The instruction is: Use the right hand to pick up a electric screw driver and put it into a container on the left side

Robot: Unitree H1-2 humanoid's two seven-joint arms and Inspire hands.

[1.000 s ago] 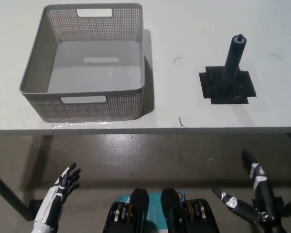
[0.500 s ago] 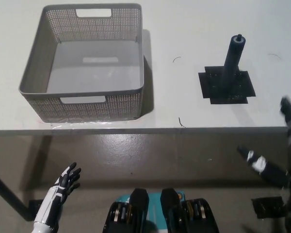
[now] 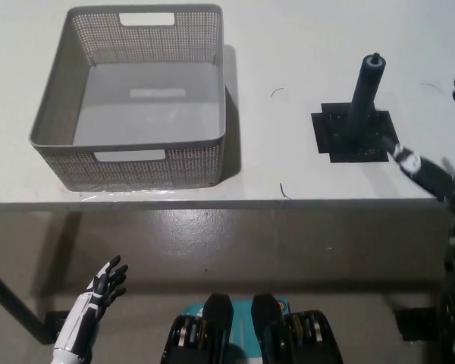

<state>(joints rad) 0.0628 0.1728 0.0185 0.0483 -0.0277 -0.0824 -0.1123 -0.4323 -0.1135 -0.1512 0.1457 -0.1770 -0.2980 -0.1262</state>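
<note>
- Our right hand (image 3: pixel 440 148) is over the table's right edge, fingers spread wide and holding nothing, one fingertip reaching toward the black mat (image 3: pixel 356 135).
- The electric screw driver (image 3: pixel 363 95) stands upright on that mat, on the right part of the table (image 3: pixel 280 45), near the front edge and just beside our hand.
- We judge the step in hand to be the reach: we should keep the fingers apart, come in level from the right, and close around the dark shaft at mid-height so the tool is not tipped over.
- A push against the top of the shaft could topple it, so contact should start low and from both sides at once.
- The container (image 3: pixel 133 98) sits on the left part of the table, open at the top, its front wall close to the front edge; nothing shows inside it.
- Between tool and container the table is bare, so a lifted carry leftward has open room, provided we clear the container's right rim.
- Our left hand (image 3: pixel 98 292) rests below the table's front edge at the lower left, fingers apart, empty.
</note>
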